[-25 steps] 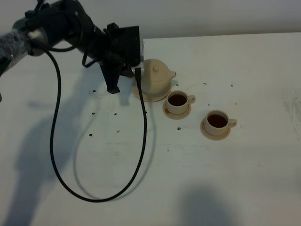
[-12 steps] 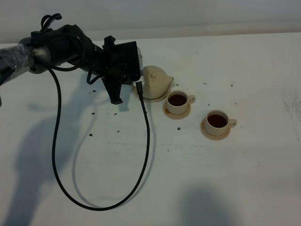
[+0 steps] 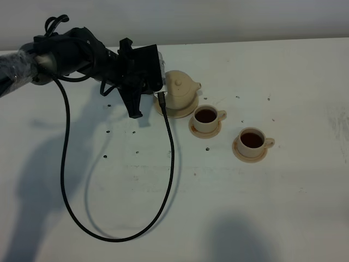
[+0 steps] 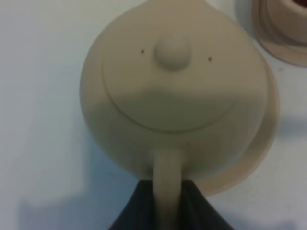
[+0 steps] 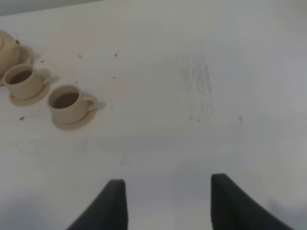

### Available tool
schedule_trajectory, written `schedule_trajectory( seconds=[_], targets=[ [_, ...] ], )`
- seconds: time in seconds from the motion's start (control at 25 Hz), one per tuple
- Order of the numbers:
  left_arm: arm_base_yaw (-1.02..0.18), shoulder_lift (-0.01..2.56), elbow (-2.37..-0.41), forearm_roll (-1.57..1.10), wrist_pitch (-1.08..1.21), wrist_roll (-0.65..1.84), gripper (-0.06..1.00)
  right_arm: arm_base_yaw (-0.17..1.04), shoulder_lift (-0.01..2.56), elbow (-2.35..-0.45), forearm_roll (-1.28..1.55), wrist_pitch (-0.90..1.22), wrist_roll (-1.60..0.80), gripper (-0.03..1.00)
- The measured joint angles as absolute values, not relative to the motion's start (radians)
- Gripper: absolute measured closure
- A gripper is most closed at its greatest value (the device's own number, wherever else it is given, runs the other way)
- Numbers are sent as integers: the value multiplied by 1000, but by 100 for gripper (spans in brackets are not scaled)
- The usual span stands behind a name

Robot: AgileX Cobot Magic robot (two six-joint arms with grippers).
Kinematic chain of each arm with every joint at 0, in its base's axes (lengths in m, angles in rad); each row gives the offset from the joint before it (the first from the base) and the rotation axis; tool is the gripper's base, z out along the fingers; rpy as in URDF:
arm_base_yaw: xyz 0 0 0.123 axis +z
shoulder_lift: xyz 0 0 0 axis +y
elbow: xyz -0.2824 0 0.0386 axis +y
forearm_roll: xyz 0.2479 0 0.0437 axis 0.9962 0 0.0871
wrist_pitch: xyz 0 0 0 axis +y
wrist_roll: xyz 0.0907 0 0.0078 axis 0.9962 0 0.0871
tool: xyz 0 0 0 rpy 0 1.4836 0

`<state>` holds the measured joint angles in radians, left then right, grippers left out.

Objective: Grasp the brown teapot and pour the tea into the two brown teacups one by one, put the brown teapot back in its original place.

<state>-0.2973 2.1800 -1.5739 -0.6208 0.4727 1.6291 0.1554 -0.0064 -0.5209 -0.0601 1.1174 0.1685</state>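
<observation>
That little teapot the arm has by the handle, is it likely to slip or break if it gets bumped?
The brown teapot looks like smooth glazed ceramic, so probably rigid, breakable and a little slippery. The left gripper pinches only its thin loop handle, so it might swing. Its squat round body sits low on the saucer plate, so tipping seems unlikely.

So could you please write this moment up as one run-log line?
phase: returning teapot | left gripper: shut on teapot handle, pot on its saucer | both teacups: filled | right gripper: empty

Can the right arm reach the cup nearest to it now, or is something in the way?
Probably yes. Bare table lies between the right gripper and that cup, and the left gripper is at the teapot, away from it.
</observation>
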Motion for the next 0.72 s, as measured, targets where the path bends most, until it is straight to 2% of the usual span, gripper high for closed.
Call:
schedule_trajectory(
  seconds=[0.72],
  targets=[
    [-285,2179,-1574,-531,521,1513,86,155,-6,-521,-60,1117,169,56]
  ],
)
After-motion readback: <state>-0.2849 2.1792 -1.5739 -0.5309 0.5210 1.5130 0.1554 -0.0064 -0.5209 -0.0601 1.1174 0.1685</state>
